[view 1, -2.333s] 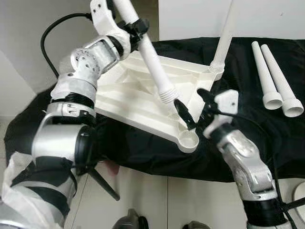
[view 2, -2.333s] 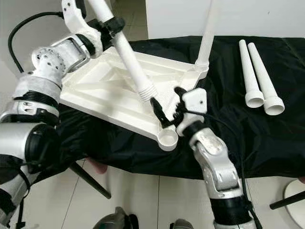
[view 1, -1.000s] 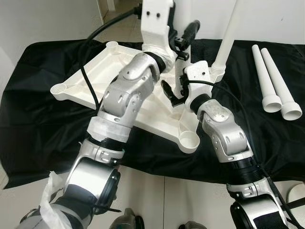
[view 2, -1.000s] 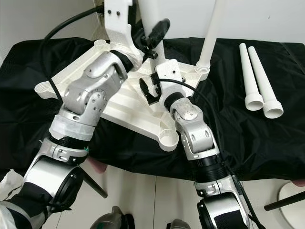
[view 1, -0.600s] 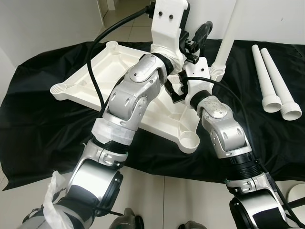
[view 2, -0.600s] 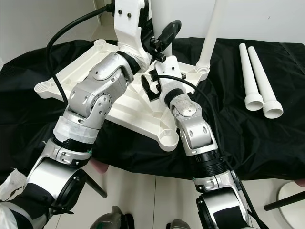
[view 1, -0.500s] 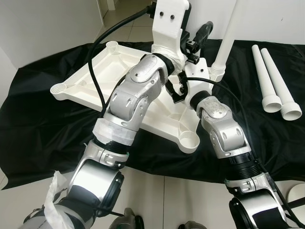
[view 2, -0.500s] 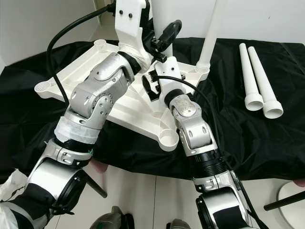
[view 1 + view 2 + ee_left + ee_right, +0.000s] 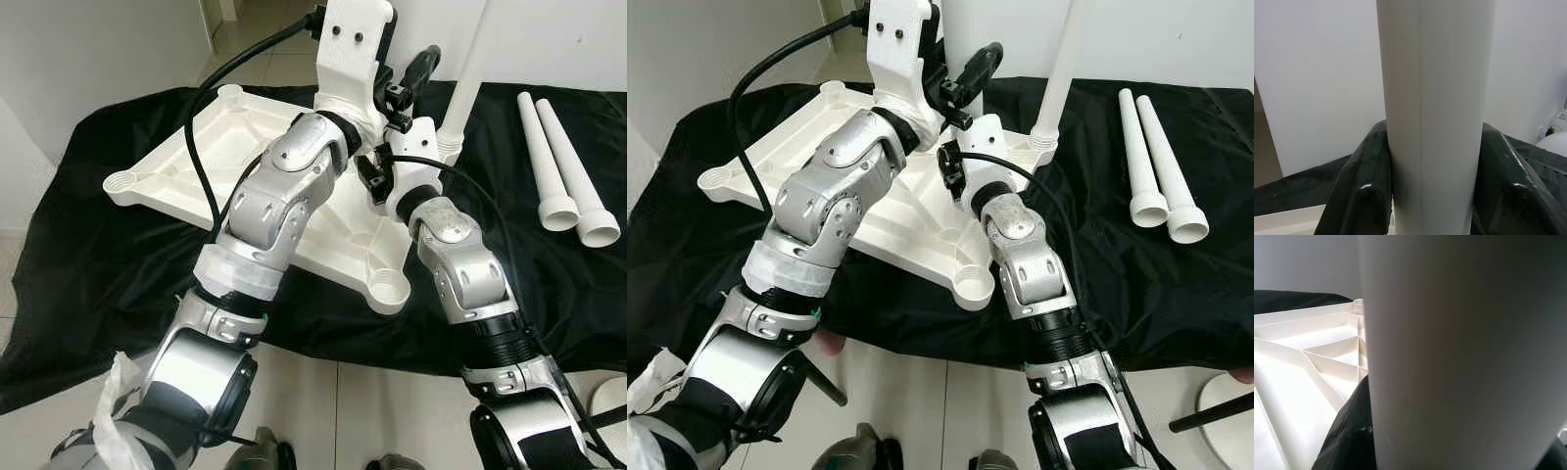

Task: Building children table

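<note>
left gripper pinches the white leg; right gripper has now closed on it too, lower down, over the upside-down tabletop.

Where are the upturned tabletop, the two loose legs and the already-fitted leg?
upturned tabletop (image 9: 250,137), left eye view, ribbed underside.
two loose legs (image 9: 558,166), left eye view, shafts lying on black cloth.
already-fitted leg (image 9: 1061,59), right eye view, upright shaft.

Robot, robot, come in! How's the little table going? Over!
Left tool shut on white leg. Right tool close on same leg, grip unclear. One leg standing in upside-down tabletop. Two spare legs waiting.
</note>
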### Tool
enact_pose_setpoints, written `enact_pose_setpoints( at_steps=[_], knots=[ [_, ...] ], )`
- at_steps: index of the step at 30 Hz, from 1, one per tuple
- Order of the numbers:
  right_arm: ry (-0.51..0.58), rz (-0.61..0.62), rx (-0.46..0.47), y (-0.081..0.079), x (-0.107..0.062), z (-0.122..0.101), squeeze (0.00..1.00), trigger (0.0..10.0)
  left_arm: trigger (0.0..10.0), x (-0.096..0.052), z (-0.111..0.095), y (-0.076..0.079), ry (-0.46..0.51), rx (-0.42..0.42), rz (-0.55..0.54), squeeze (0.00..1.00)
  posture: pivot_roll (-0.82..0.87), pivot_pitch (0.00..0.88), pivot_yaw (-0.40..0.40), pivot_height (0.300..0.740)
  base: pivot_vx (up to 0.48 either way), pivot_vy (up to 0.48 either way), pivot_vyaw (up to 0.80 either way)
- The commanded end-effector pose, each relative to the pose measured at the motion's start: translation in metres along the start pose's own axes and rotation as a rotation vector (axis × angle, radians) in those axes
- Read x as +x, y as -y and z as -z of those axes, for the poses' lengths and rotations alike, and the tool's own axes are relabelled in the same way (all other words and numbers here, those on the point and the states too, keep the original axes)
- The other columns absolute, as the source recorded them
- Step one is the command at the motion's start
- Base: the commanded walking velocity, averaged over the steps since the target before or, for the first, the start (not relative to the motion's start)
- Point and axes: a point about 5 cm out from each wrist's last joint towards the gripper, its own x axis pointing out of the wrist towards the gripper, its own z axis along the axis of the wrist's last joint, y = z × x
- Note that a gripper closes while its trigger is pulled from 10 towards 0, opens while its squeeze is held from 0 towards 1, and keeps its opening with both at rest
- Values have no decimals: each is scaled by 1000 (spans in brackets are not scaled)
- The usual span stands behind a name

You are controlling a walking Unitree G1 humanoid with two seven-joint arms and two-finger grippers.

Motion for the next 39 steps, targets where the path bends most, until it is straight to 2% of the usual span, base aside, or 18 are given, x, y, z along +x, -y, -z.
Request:
enact_pose_setpoints(
  at_steps=[1,7,8,9,10,11,17,20,26,27,30,32,33,35,36,38,39],
  knots=[
    [-5,-10,10,-5,0,0,0,10000,10000,-2,-3,2,23,0,5,1000,-8,7,59,740,0,0,0],
    [-14,10,46,-5,-1,2,0,10000,10000,-3,-4,4,32,-35,32,1000,-6,6,56,740,0,0,0],
    [-19,22,64,-5,-2,4,0,10000,10000,-4,-5,5,33,-26,44,902,-6,6,56,740,0,0,0],
    [-19,22,64,-5,-2,4,0,10000,10000,-4,-5,5,33,-26,44,902,-6,6,56,740,0,0,0],
    [-27,32,83,-4,-2,5,0,10000,10000,-5,-6,6,35,-14,55,239,-6,6,56,740,0,0,0],
    [-29,42,93,-3,-3,6,0,10000,10000,-6,-7,7,40,-9,66,0,-6,6,56,740,0,0,0],
    [-37,120,137,9,-4,9,0,10000,10000,-11,-13,8,82,-57,100,0,-7,5,53,740,0,0,0],
    [-39,187,170,19,-6,13,0,10000,10000,-17,-17,3,111,-95,89,0,-7,5,53,740,0,0,0],
    [-33,240,187,27,-12,16,0,10000,10000,-25,-17,-3,120,-118,72,0,-7,7,51,740,0,0,0],
    [-25,267,204,32,-17,20,0,10000,10000,-32,-12,-8,97,-117,56,0,-3,8,52,740,0,0,0],
    [-16,291,219,36,-23,22,0,10000,10000,-41,-3,-12,58,-106,47,0,-1,13,49,740,0,0,0],
    [-16,291,219,36,-23,22,0,10000,10000,-41,-3,-12,58,-106,47,0,-1,13,49,740,0,0,0],
    [-11,294,232,36,-26,24,0,10000,10000,-46,4,-12,24,-95,49,0,-1,13,49,740,0,0,0],
    [-11,294,232,36,-26,24,0,10000,10000,-46,4,-12,24,-95,49,0,-1,13,49,740,0,0,0],
    [-12,294,241,35,-29,26,0,10000,10000,-53,13,-10,-15,-66,63,0,-1,21,48,740,0,0,0],
    [-12,294,241,35,-29,26,0,10000,10000,-53,13,-10,-15,-66,63,0,-1,21,48,740,0,0,0],
    [-16,292,243,35,-32,28,0,10000,10000,-61,24,-6,-54,-49,79,0,-3,18,48,740,0,0,0]
  ],
)
